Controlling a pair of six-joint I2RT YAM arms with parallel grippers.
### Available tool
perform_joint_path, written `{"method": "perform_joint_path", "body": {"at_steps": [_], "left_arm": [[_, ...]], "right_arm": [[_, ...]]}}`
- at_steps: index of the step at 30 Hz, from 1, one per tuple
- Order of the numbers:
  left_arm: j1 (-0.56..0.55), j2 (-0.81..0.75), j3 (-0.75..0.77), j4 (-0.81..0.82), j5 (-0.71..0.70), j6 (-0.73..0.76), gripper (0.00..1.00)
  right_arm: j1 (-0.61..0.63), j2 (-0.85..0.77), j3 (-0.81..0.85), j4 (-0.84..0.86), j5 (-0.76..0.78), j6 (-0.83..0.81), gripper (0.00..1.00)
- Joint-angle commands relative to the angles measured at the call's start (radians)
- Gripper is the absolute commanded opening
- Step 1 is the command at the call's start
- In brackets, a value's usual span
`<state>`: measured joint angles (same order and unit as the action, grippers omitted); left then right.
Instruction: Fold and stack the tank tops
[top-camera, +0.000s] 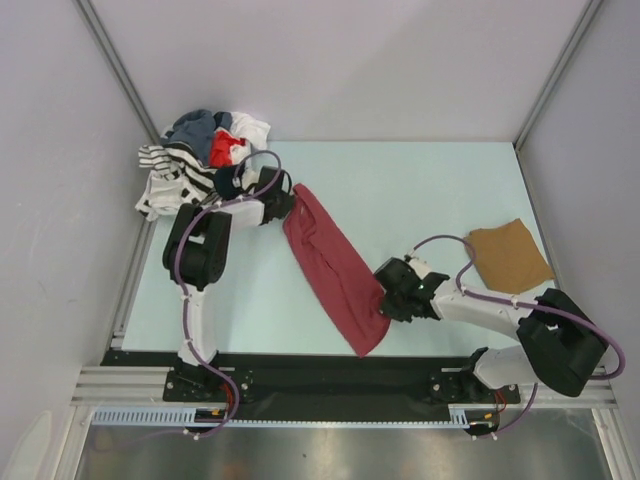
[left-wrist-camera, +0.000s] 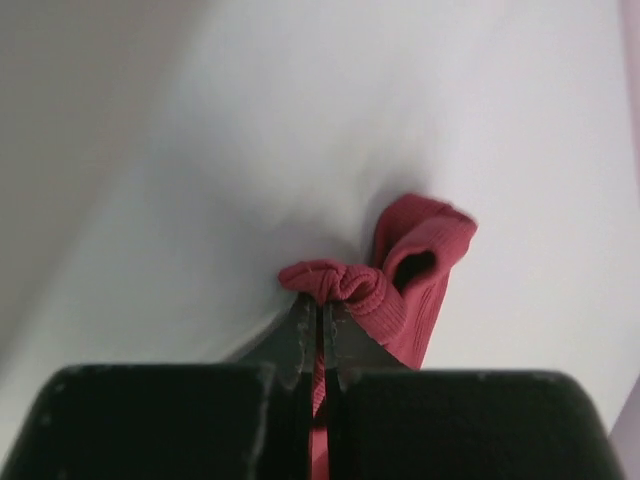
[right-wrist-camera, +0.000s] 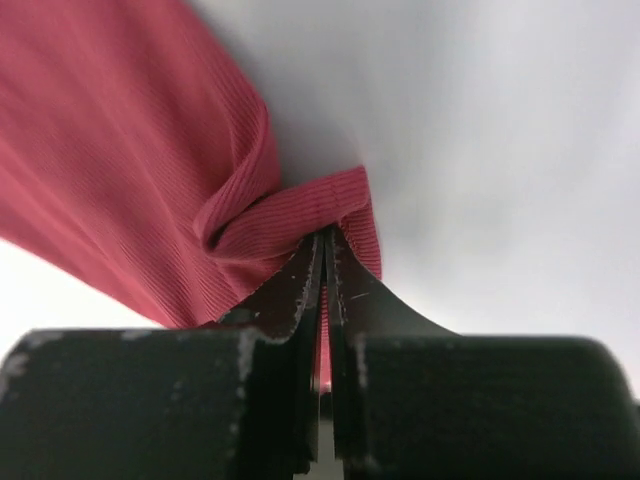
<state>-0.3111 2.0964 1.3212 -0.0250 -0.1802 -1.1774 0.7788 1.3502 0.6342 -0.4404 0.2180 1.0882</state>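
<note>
Pale blue worktop (top-camera: 400, 190) fills a white-walled cell. On it the left end effector (left-wrist-camera: 322, 305) is pinched tight on a bunched end of the maroon top (top-camera: 330, 265) at about 10 o'clock. The right end effector (right-wrist-camera: 325, 240) is clamped on the opposite end near 5 o'clock. Between them the top runs as a long diagonal strip across the centre. The tan top (top-camera: 510, 255) sits folded at 3 o'clock, with a mixed pile (top-camera: 195, 160) at 11. Folding the maroon top appears to be in hand. The next move likely calls for the left end effector to let go of its end.
</note>
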Motion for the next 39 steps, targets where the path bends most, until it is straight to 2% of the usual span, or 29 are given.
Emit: {"method": "perform_joint_path", "body": {"at_steps": [1, 6, 8, 12, 13, 17, 18, 19, 23, 30, 35, 39], "left_arm": [[-0.048, 0.126, 0.122, -0.043, 0.122, 0.036, 0.00], [-0.091, 0.208, 0.232, 0.051, 0.156, 0.050, 0.00], [-0.105, 0.246, 0.269, 0.071, 0.168, 0.064, 0.00], [-0.137, 0.333, 0.466, -0.007, 0.189, 0.099, 0.00], [-0.138, 0.341, 0.480, -0.016, 0.197, 0.098, 0.01], [-0.138, 0.336, 0.464, 0.014, 0.185, 0.102, 0.10], [-0.135, 0.333, 0.469, 0.005, 0.183, 0.110, 0.15], [-0.135, 0.329, 0.467, -0.007, 0.183, 0.119, 0.16], [-0.118, 0.280, 0.394, -0.026, 0.136, 0.140, 0.24], [-0.048, 0.179, 0.291, -0.105, 0.079, 0.266, 0.50], [0.067, 0.101, 0.196, -0.156, 0.156, 0.328, 0.66], [0.156, 0.057, 0.119, -0.122, 0.238, 0.349, 0.70]], "right_arm": [[0.129, -0.035, -0.048, -0.179, -0.062, 0.218, 0.04], [0.304, -0.083, -0.073, -0.179, -0.057, 0.381, 0.10], [0.362, -0.092, -0.059, -0.172, -0.028, 0.381, 0.13], [0.393, -0.092, -0.050, -0.155, 0.001, 0.334, 0.17], [0.393, -0.091, -0.045, -0.158, 0.007, 0.322, 0.25], [0.393, -0.118, -0.011, -0.207, 0.079, 0.268, 0.39], [0.393, -0.141, -0.007, -0.210, 0.098, 0.239, 0.42], [0.393, -0.154, -0.007, -0.205, 0.106, 0.224, 0.46], [0.376, -0.215, 0.002, -0.212, 0.145, 0.153, 0.51], [0.249, -0.301, 0.024, -0.208, 0.149, 0.010, 0.53], [0.185, -0.339, 0.022, -0.201, 0.129, -0.057, 0.54], [0.148, -0.333, 0.018, -0.166, 0.104, -0.103, 0.55]]}}
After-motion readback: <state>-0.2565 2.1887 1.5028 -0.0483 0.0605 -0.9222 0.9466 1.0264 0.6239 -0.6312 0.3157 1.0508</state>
